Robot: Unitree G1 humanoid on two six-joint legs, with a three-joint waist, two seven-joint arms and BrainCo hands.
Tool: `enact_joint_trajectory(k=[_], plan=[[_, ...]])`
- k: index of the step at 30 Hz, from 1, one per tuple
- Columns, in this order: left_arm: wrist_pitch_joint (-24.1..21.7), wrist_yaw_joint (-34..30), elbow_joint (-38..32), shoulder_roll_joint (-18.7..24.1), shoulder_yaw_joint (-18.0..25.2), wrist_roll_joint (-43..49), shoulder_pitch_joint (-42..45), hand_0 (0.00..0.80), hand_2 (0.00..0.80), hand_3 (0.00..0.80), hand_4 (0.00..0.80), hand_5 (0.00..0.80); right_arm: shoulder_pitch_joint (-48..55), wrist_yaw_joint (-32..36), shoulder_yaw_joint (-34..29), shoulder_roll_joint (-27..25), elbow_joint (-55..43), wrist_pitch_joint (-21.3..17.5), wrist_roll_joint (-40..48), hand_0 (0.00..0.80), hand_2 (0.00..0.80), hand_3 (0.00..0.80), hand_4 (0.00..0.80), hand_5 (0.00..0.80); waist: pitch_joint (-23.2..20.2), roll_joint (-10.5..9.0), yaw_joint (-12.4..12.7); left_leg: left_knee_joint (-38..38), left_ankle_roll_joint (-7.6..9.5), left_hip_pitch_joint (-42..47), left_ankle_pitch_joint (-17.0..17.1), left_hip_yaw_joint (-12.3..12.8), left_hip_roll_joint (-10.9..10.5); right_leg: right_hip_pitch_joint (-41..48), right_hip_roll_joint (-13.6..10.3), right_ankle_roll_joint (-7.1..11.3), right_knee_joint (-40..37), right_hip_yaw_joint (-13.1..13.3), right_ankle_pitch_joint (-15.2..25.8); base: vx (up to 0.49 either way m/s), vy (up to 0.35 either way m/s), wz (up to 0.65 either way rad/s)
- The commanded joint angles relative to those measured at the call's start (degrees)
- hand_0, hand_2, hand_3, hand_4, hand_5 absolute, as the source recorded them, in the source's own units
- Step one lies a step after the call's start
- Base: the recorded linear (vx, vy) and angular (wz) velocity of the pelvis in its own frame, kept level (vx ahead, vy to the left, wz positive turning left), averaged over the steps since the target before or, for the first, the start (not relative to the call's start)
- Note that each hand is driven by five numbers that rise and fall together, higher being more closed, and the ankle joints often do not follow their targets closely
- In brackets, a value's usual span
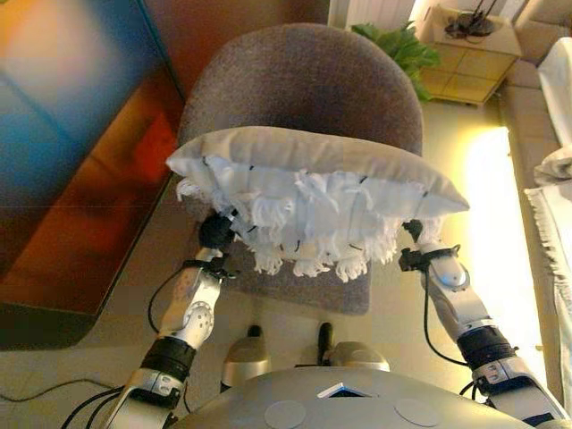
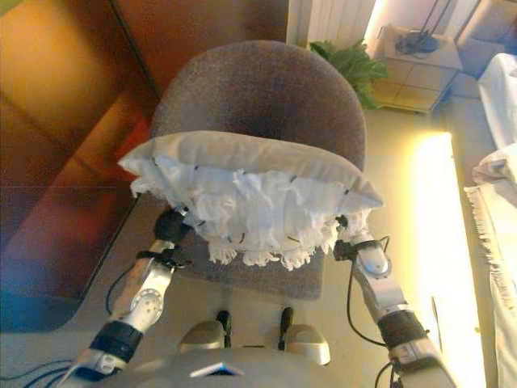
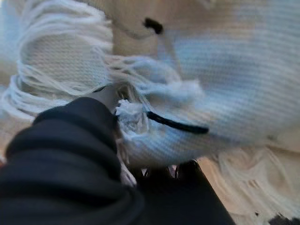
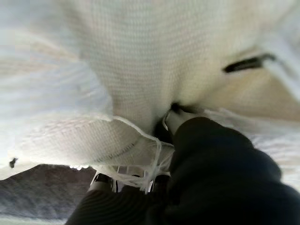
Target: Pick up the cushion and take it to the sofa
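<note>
A cream cushion with white fringe and black stitches is held up in the air between my two hands, above the seat of a grey round chair. My left hand is under the cushion's left end and my right hand is under its right end. Only the dark wrist covers show beneath the fringe. The left wrist view shows the dark cover pressed into the cushion's knitted cloth. The right wrist view shows the same on the other side.
A dark glossy panel stands at the left. A green plant and a light wooden side table stand behind the chair. A sofa with a white fringed throw runs along the right edge, past a strip of floor.
</note>
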Motion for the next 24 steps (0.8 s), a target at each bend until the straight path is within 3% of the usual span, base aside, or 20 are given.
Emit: enact_joint_trajectory(k=[1, 8, 15, 24], plan=[[-1.64, 1.39, -0.54, -2.25, -3.81, 5.36, -10.75, 0.800, 0.800, 0.800, 0.800, 0.800, -5.74, 2.80, 2.22, 3.03, -3.41, -0.93, 1.82, 0.800, 0.800, 0.800, 0.800, 0.800, -3.02, -2.85, -0.29, -0.89, 2.29, -1.69, 0.01, 0.86, -3.03, 3.14, -3.28, 2.69, 0.11, -1.33, -3.34, 0.247, 0.089, 0.01], [2.00, 6.11, 7.28, -3.65, -5.06, 9.12, -16.25, 0.800, 0.800, 0.800, 0.800, 0.800, -8.49, 2.65, 4.38, 6.05, 3.56, 1.83, 3.06, 0.800, 0.800, 0.800, 0.800, 0.800, -3.46, -3.26, -0.45, -3.48, 2.54, 1.67, -0.94, 2.67, -2.31, 2.29, -4.22, 4.19, 0.11, -1.75, -2.60, 0.134, 0.028, -0.02], [0.32, 6.00, 18.57, -3.53, -8.00, 8.96, -32.73, 0.800, 0.800, 0.800, 0.800, 0.800, -29.63, -3.39, 8.62, 9.01, 17.47, 2.98, 9.18, 0.800, 0.800, 0.800, 0.800, 0.800, 2.05, -3.46, -0.12, -3.94, 3.08, -2.73, -0.78, 2.82, -3.04, -3.34, -5.15, 5.40, 0.11, -0.72, -0.42, -0.121, -0.023, -0.01], [-0.59, 9.03, 32.00, -3.23, -8.99, 8.38, -48.81, 0.800, 0.800, 0.800, 0.800, 0.800, -45.47, -1.02, 8.73, 9.68, 35.65, 0.91, 13.76, 0.800, 0.800, 0.800, 0.800, 0.800, 6.92, -2.59, -1.26, -4.12, 2.94, -6.82, -0.35, 3.43, -3.18, -7.65, -5.32, 5.76, 0.11, 0.74, 0.47, -0.098, 0.004, 0.00]])
